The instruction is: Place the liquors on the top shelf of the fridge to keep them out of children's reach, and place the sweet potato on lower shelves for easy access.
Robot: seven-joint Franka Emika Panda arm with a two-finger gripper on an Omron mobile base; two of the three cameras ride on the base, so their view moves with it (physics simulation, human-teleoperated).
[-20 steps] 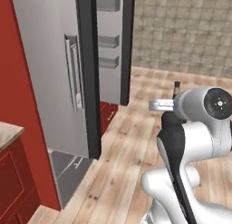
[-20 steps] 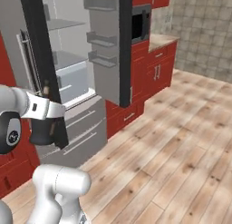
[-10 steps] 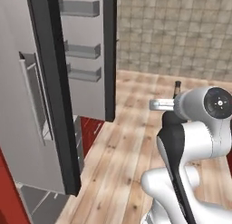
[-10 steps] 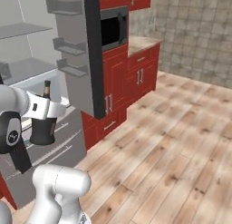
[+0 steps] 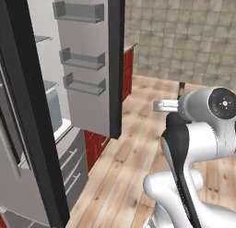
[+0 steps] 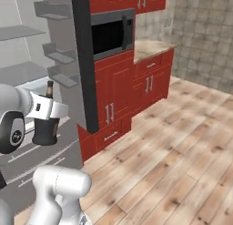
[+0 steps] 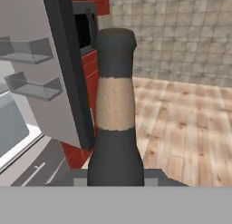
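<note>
My gripper (image 6: 48, 111) is shut on the squat black liquor bottle (image 6: 45, 126) and holds it upright in front of the open fridge (image 6: 22, 83). In the hand view the bottle's thin neck (image 7: 117, 105), black with a tan band, rises through the middle. In the left base view its neck shows above my gripper and its black body below it. Grey shelf slabs (image 6: 22, 32) show inside the fridge at the left; which is the highest I cannot tell. The slimmer grey bottle and the sweet potato are out of view.
The dark fridge door (image 6: 83, 60) stands open just right of the bottle, with small grey bins (image 5: 83, 60) on its inner side. Red cabinets (image 6: 119, 89) with a black microwave (image 6: 108, 35) lie behind it. Open wooden floor (image 6: 173, 146) spreads to the right.
The whole picture has shifted, so the base has moved: the fridge and its open door are now closer and larger. The bottle stays in the gripper, unchanged relative to the arm.
</note>
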